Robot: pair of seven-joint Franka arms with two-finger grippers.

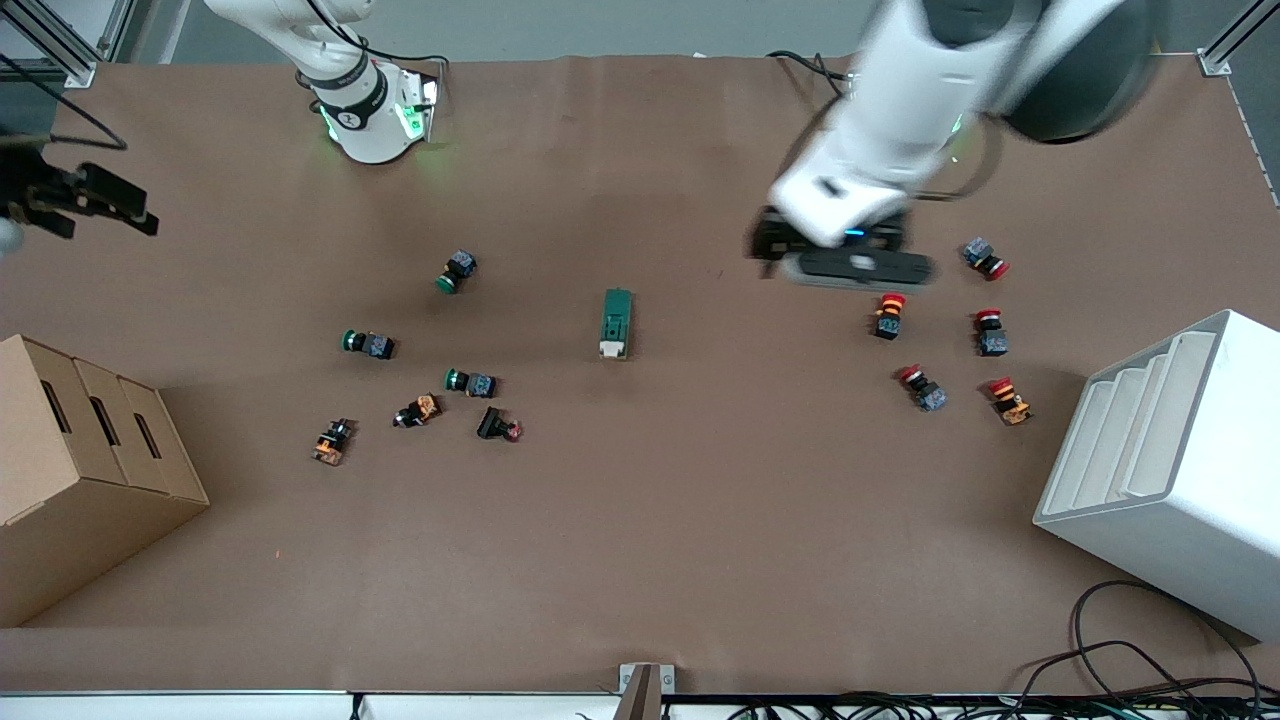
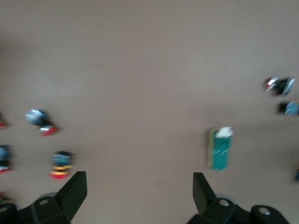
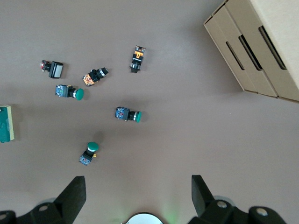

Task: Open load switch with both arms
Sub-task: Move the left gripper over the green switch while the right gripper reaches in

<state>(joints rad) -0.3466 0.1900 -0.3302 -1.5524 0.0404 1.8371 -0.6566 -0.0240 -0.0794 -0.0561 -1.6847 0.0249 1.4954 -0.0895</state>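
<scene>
The load switch [image 1: 616,323] lies untouched at the table's [image 1: 640,560] middle, white lever tab toward the front edge. The left gripper [image 1: 845,262], fingers spread wide and empty, moves fast high above the table, between the load switch and the red push buttons [image 1: 889,315], probably approaching. The right gripper [image 1: 85,203], equally open and empty, waits over the edge at the right arm's end.

Robotics lab bench: brown paper-covered table [image 1: 640,560], aluminium frame struts [image 1: 60,45] at the corners, loose cables [image 1: 1150,650] along the near edge, green-lit arm base [image 1: 375,115], scattered push buttons [image 1: 470,381].
</scene>
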